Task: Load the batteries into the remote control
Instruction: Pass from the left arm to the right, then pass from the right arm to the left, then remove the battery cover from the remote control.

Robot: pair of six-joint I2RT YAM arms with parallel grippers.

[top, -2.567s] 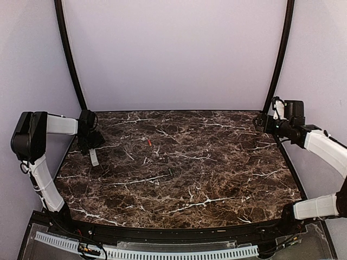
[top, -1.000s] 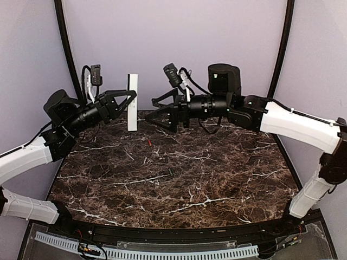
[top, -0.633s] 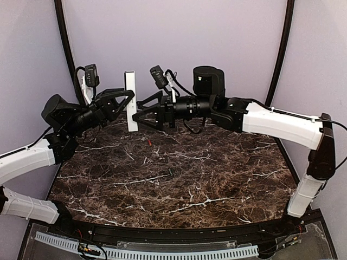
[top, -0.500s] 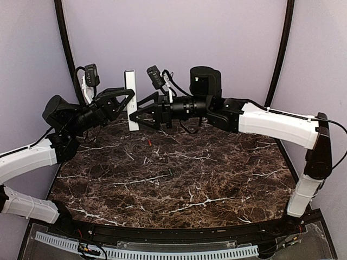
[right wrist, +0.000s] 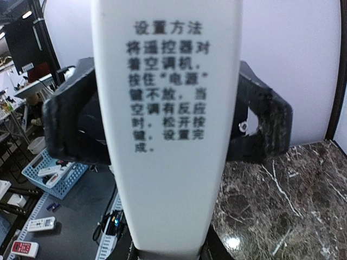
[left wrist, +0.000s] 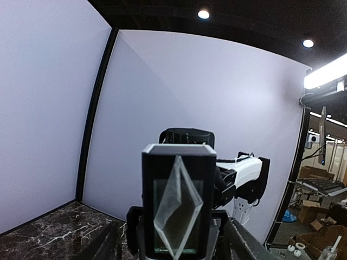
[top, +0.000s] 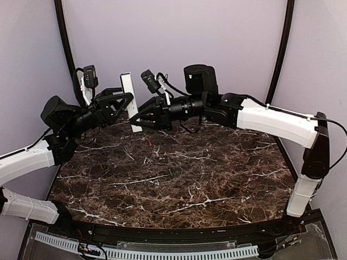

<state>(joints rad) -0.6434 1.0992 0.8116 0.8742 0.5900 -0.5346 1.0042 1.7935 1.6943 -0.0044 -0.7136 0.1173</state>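
Observation:
The remote control (top: 127, 89), a long white bar, is held upright and slightly tilted above the table's far left. My right gripper (top: 136, 122) is shut on its lower end; in the right wrist view the remote control (right wrist: 168, 162) fills the frame, printed side toward the camera. My left gripper (top: 127, 98) stands open around the bar's middle, its fingers (left wrist: 246, 244) apart from the remote control (left wrist: 176, 206). Two batteries lie on the marble: a red-orange one (top: 149, 142) and a dark one (top: 170, 173).
The dark marble table (top: 217, 184) is bordered by purple walls and two black posts (top: 68, 54). Both arms reach across the far half, above the surface. A white perforated strip (top: 162, 252) runs along the near edge.
My right gripper moved left and shut on the remote's lower end. My left gripper opened and let go of the bar, which now tilts slightly.

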